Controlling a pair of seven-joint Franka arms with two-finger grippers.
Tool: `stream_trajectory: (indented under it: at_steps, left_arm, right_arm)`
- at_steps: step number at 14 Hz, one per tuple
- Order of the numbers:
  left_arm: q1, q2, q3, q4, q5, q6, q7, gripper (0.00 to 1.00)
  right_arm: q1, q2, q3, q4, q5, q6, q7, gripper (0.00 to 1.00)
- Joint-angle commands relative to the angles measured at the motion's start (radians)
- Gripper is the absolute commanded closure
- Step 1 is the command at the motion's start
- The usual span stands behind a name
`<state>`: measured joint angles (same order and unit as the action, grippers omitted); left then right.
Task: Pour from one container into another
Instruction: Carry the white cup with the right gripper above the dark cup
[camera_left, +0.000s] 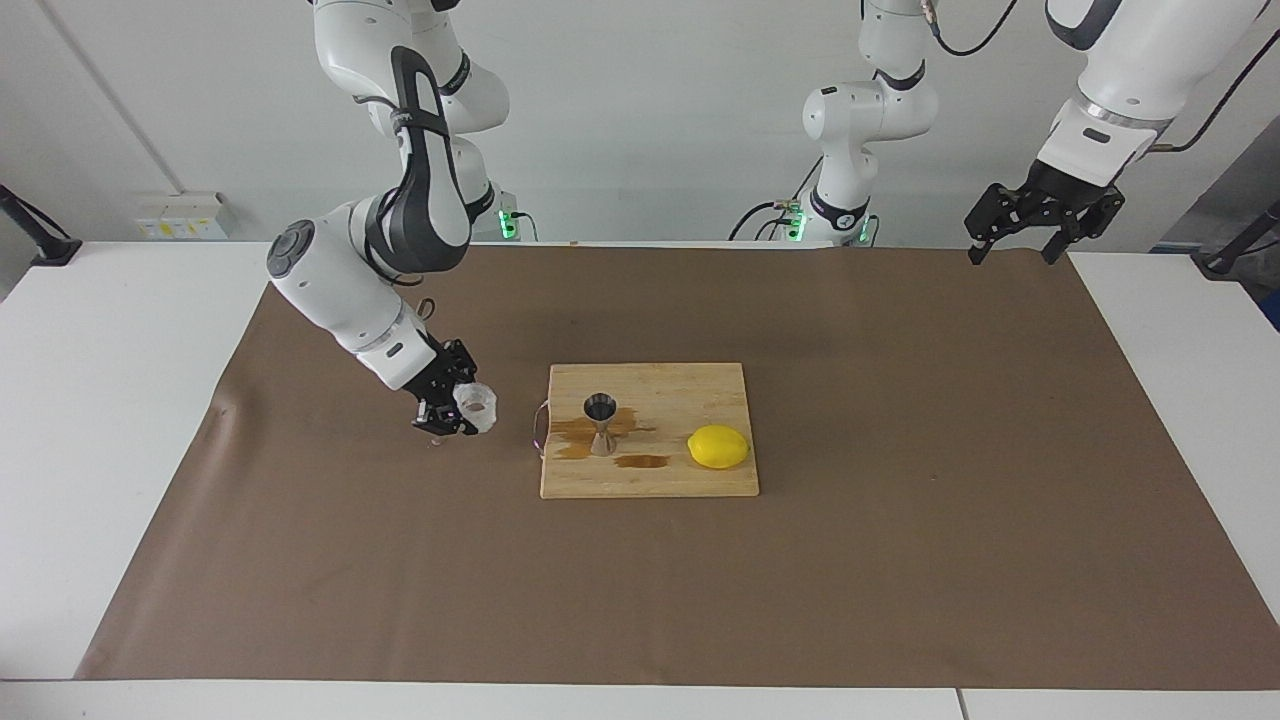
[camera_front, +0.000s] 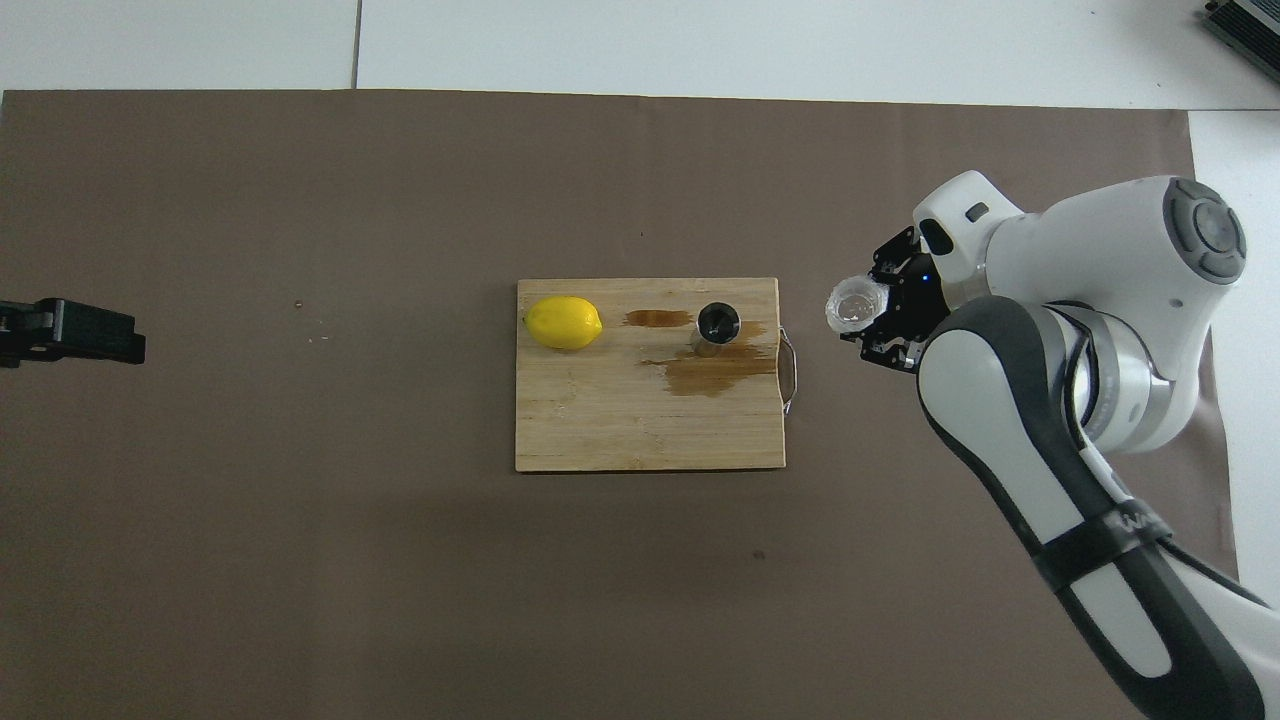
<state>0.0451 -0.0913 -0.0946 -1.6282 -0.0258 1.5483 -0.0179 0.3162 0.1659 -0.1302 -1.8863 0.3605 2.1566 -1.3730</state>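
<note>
The whitish crinkled cup (camera_left: 477, 405) (camera_front: 858, 303) hangs well above the brown paper, mouth up. My right gripper (camera_left: 462, 410) (camera_front: 878, 315) is shut on it from the side. It is over the paper beside the board's metal handle, toward the right arm's end. The steel hourglass jigger (camera_left: 600, 425) (camera_front: 717, 325) stands upright on the wooden cutting board (camera_left: 690, 385) (camera_front: 600, 420), near that handle. My left gripper (camera_left: 1010, 255) (camera_front: 120, 335) waits open and empty in the air over the paper's edge at the left arm's end.
A yellow lemon (camera_left: 718, 446) (camera_front: 563, 322) lies on the board beside the jigger, toward the left arm's end. Brown wet stains (camera_left: 590, 432) (camera_front: 712, 370) mark the board around the jigger. Brown paper (camera_left: 900, 560) covers the table's middle.
</note>
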Motion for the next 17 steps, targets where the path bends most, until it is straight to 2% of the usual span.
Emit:
stream_trajectory:
  at_steps: [1, 6, 17]
  left_arm:
    - [-0.01, -0.019, 0.012, -0.012, 0.011, -0.017, 0.012, 0.0]
    - [-0.008, -0.021, 0.012, -0.012, 0.011, -0.017, 0.012, 0.0]
    - [-0.01, -0.019, 0.012, -0.012, 0.011, -0.017, 0.012, 0.0]
  right_arm:
    - [0.036, 0.003, 0.004, 0.03, -0.078, -0.006, 0.127, 0.65]
    - [0.106, 0.011, 0.006, 0.082, -0.276, -0.001, 0.323, 0.65]
    - [0.19, 0.061, 0.008, 0.084, -0.419, 0.083, 0.518, 0.65]
